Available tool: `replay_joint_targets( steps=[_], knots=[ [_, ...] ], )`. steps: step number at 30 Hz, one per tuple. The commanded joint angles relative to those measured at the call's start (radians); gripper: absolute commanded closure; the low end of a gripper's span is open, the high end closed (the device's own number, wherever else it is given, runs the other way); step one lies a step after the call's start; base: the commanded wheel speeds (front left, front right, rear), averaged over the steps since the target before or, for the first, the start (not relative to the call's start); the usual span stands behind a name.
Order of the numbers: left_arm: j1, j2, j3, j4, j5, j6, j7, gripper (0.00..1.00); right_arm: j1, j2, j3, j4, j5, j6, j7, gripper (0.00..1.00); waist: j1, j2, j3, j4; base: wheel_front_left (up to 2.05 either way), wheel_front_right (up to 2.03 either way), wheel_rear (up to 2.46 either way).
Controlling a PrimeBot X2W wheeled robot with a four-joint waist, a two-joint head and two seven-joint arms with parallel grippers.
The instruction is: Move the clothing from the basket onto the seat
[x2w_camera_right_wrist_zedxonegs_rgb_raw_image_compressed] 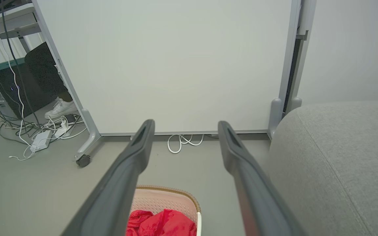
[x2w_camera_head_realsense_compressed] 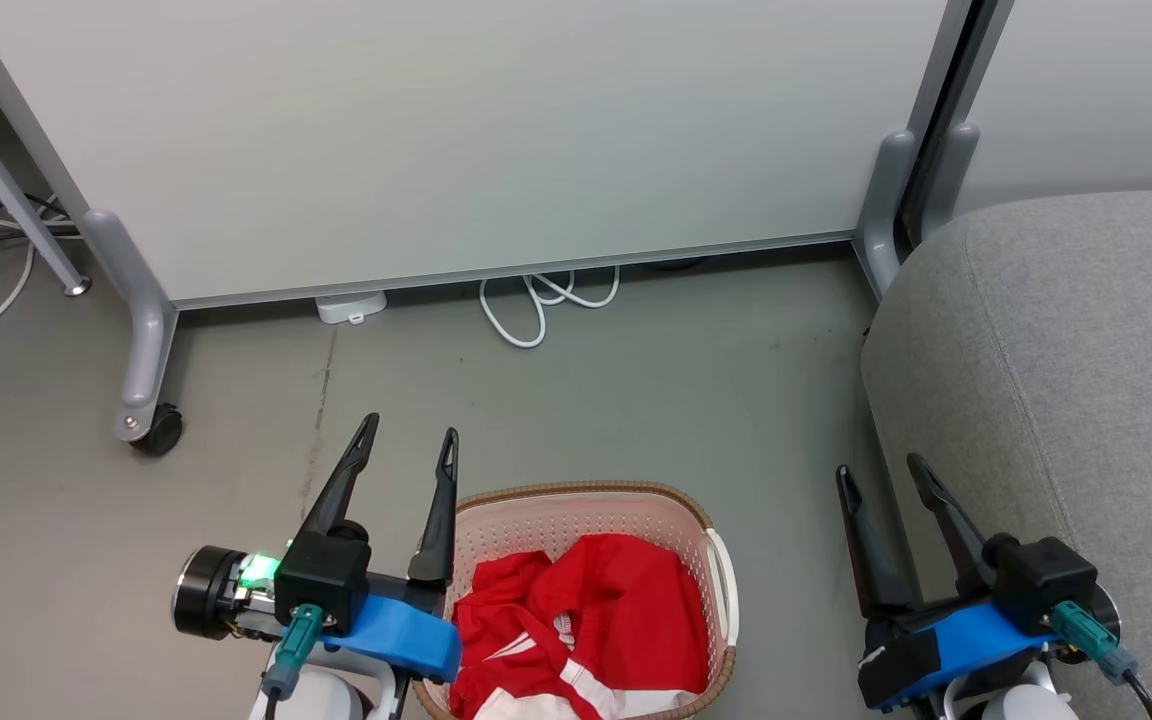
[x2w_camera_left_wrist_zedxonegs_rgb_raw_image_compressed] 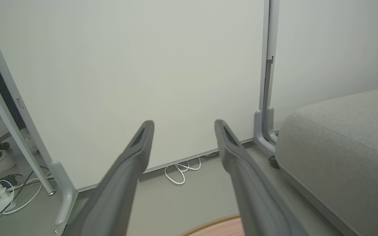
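Though fingers-apart and empty, left hand [x2w_camera_head_realsense_compressed: 410,428] beside basket [x2w_camera_head_realsense_compressed: 586,490], right hand [x2w_camera_head_realsense_compressed: 878,466] beside seat [x2w_camera_head_realsense_compressed: 1056,350]; partition [x2w_camera_head_realsense_compressed: 486,130] and cable [x2w_camera_head_realsense_compressed: 536,300] beyond.

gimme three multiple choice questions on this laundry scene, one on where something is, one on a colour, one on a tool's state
1. Where is the clothing?
A on a table
B in the basket
C on a shelf

2. What colour is the looped cable under the partition?
A black
B red
C white

3. What state is the left tool in?
A open, holding nothing
B shut on the clothing
C shut, empty

Answers:
1. B, the red fabric lies inside the perforated walls.
2. C, its pale loops stand out against the grey floor.
3. A, its fingers stand apart with only floor showing between them.
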Motion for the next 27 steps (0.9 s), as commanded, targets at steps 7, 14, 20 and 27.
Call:
replay_joint_targets(
  steps=[7, 14, 20, 27],
  knots=[
    [-0.007, -0.003, 0.010, 0.006, 0.001, -0.005, -0.005, 0.00, -0.007, -0.006, 0.001, 0.007, 0.003, 0.000, -0.004, 0.00, 0.0000, 0.0000, 0.001, 0.001, 0.00, 0.00, 0.00],
    [-0.016, -0.006, 0.008, 0.012, 0.007, -0.013, -0.005, 0.00, -0.015, -0.006, 0.002, 0.001, 0.005, 0.000, -0.004, 0.00, 0.0000, 0.0000, 0.012, -0.002, 0.00, 0.00, 0.00],
    [-0.104, 0.006, -0.018, 0.051, 0.028, -0.043, -0.005, 0.00, -0.051, -0.006, 0.006, -0.015, 0.001, 0.000, -0.004, 0.00, 0.0000, 0.0000, 0.077, -0.026, 0.00, 0.00, 0.00],
    [-0.232, 0.035, -0.061, 0.125, 0.049, -0.068, -0.004, 0.00, -0.105, -0.005, 0.014, -0.032, 0.009, 0.000, -0.004, 0.00, 0.0000, 0.0000, 0.188, -0.090, 0.00, 0.00, 0.00]
  ],
)
